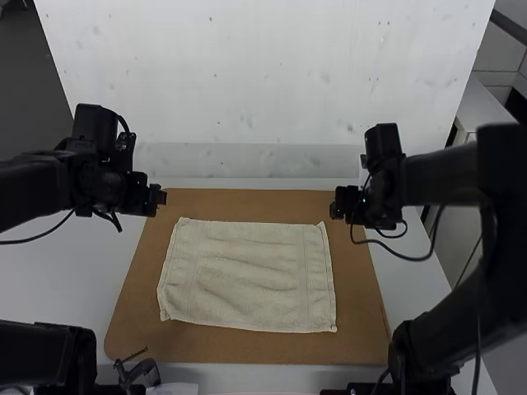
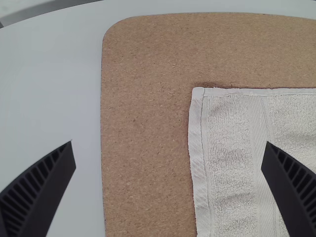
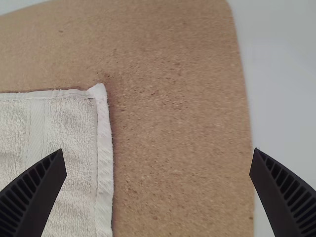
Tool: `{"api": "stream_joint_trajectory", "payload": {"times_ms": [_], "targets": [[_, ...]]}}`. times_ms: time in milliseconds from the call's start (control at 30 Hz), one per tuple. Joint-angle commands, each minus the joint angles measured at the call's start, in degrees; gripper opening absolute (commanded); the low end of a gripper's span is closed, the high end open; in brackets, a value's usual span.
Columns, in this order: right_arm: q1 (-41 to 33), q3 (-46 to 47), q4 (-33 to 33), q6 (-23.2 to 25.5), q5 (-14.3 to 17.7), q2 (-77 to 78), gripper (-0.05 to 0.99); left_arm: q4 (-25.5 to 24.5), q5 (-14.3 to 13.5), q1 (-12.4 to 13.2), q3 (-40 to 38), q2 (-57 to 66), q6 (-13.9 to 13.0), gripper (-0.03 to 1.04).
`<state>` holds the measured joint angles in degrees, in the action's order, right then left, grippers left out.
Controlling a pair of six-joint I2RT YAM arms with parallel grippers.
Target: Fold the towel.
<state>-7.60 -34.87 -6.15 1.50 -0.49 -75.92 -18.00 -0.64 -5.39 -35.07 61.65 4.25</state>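
A cream towel (image 1: 247,276) lies spread in a single layer with slight wrinkles on the brown board. My left gripper (image 1: 158,197) is above the board's far left part, off the towel's far left corner. In the left wrist view, my left gripper (image 2: 169,155) is open over the towel's side hem and bare board, with the towel (image 2: 234,148) below it. On the far right, my right gripper (image 1: 336,206) hovers beside the towel's other far corner. The right wrist view has my right gripper (image 3: 158,157) open, nothing between its fingers, and the towel (image 3: 64,133) beneath.
The brown board (image 1: 247,347) extends around the towel on all sides, resting on a white table (image 1: 74,271). A pale upright wall (image 1: 263,82) stands behind the table. A small dark clamp-like object (image 1: 138,372) sits near the front left edge.
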Motion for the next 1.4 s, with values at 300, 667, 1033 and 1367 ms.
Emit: {"api": "stream_joint_trajectory", "payload": {"times_ms": [300, 667, 1033, 1367], "targets": [[-6.64, -12.76, 1.67, 6.06, 2.43, -23.04, 0.95, 0.86, -4.80, -4.72, -4.04, 1.02, 1.11, 0.97], [-9.19, -17.77, -0.79, 8.08, 4.53, -31.48, 0.64, 1.39, -4.72, -4.19, -3.95, 1.99, 0.93, 0.97], [-9.72, -18.39, -2.37, 9.40, 6.82, -34.03, 0.02, 4.82, -4.10, -5.16, -8.08, 17.28, 1.02, 0.97], [-8.58, -17.16, -2.20, 8.35, 7.00, -34.12, 0.02, 4.29, -3.84, -6.39, -21.27, 36.97, 2.08, 0.97]]}}
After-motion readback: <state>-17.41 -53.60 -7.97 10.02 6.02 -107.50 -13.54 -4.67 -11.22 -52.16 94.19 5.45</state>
